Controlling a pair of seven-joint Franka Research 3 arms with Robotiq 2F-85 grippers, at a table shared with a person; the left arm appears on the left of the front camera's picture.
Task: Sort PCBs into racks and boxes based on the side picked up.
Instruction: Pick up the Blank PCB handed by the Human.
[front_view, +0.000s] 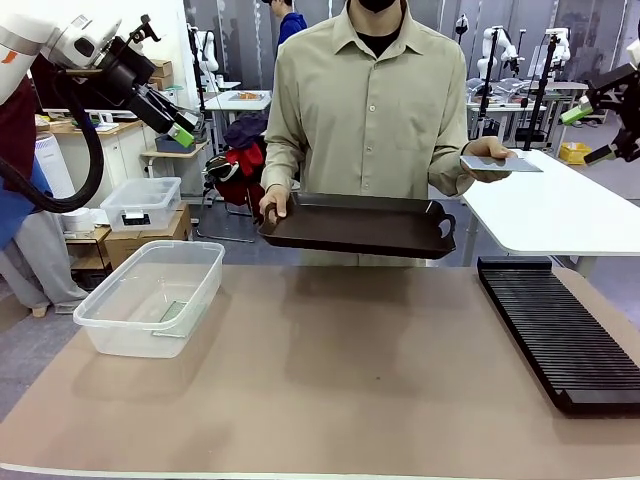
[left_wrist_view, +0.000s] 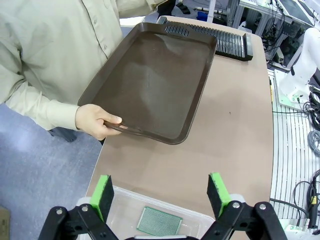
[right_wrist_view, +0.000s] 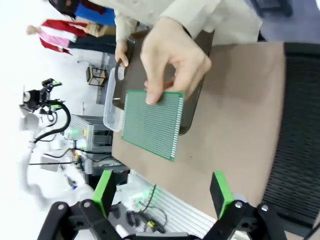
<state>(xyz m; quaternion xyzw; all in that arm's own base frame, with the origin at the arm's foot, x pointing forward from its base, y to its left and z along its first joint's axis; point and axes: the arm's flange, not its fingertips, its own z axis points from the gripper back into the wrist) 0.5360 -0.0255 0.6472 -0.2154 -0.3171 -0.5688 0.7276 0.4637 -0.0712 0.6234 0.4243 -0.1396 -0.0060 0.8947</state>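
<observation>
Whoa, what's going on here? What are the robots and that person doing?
A person across the table holds a dark brown tray with one hand. Their other hand holds out a green PCB toward the right gripper, which is open and not touching it. The left gripper is open too, raised near the clear tub, where another green PCB lies on the bottom. The black slotted rack lies on the table.
</observation>
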